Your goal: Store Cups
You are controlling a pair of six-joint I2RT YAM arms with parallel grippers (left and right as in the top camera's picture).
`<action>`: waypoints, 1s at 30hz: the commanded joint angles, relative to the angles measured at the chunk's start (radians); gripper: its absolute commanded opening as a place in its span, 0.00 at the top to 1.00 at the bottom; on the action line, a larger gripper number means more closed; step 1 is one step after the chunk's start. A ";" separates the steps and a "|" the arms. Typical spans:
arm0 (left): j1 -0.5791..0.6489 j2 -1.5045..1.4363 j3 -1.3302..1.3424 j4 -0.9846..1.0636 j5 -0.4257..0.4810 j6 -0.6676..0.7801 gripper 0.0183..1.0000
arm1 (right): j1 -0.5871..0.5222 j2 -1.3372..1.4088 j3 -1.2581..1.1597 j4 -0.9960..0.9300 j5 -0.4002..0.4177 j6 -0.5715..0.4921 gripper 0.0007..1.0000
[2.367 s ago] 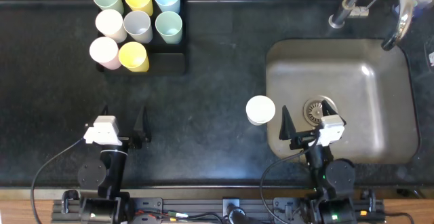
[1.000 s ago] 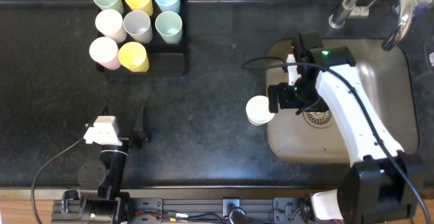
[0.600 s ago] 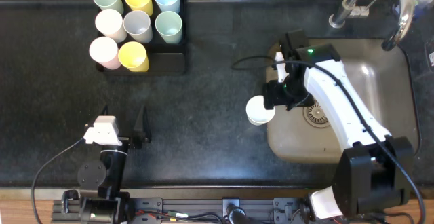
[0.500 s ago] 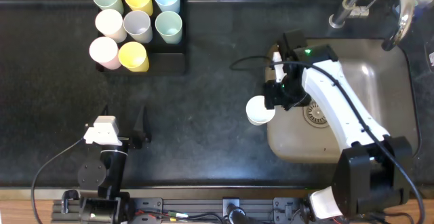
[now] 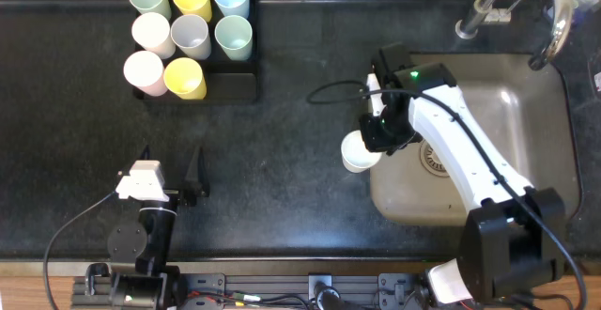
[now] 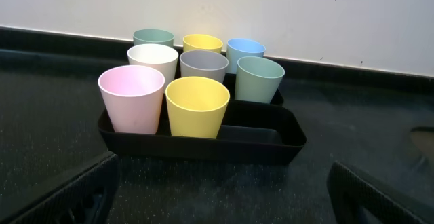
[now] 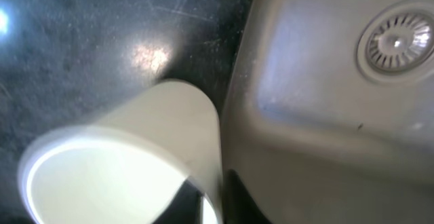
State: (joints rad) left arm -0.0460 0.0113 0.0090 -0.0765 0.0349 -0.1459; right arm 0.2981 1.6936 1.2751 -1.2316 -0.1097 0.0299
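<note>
Right tool [image 5: 369,139] directly above white cup [image 5: 355,154], at its rim; cannot tell if clamped. Cup mouth faces tool. Tray [image 5: 237,87] well apart, beyond cup.

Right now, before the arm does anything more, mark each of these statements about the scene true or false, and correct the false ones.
1. The tray holds eight cups. True.
2. The white cup lies inside the sink. False: it stands on the counter, beside the sink's left edge.
3. The right gripper is right beside the white cup. True.
4. The left gripper hangs over the tray. False: it sits low near its own base, well apart from the tray.
5. Every place in the tray is taken. False: the corner next to the front yellow cup is free.
</note>
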 commanded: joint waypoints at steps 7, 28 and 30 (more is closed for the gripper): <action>-0.007 -0.008 -0.001 -0.004 0.016 0.011 0.00 | 0.018 -0.101 0.025 0.028 -0.032 0.012 0.96; -0.007 -0.008 -0.001 -0.004 0.016 0.011 0.00 | 0.367 0.076 0.824 -0.061 0.146 0.301 0.96; -0.007 -0.008 -0.001 -0.004 0.016 0.011 0.00 | 0.379 0.144 0.882 -0.069 0.148 0.309 0.96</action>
State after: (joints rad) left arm -0.0463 0.0113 0.0090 -0.0761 0.0345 -0.1459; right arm 0.6540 1.7256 2.0579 -1.2919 0.0021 0.3069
